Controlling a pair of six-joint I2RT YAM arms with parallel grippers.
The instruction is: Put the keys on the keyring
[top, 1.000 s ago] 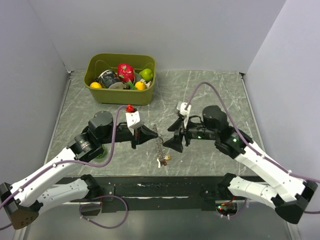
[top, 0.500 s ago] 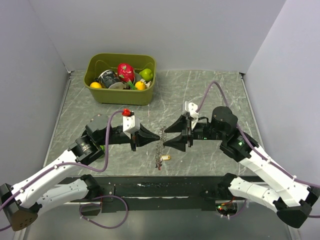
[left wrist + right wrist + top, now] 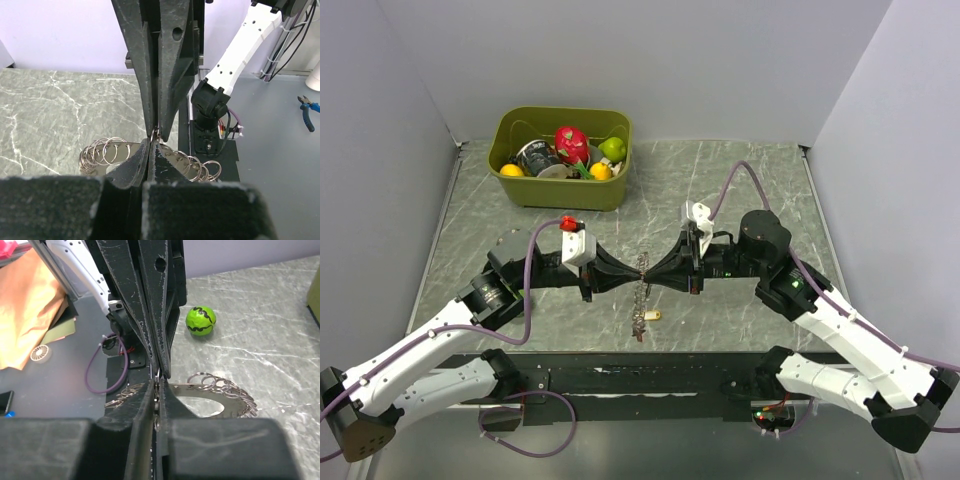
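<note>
Grey-green marbled tabletop (image 3: 750,190), white veins, olive-green bin (image 3: 560,192) standing toward far left corner, small green ball (image 3: 200,321) with black squiggle resting on bare surface

Soft, even light from overhead fills all three views, leaving only faint shadows on the worktop (image 3: 750,190). In both wrist views the jaws blur along the bottom edge, while the surface beyond stays sharp.
</note>
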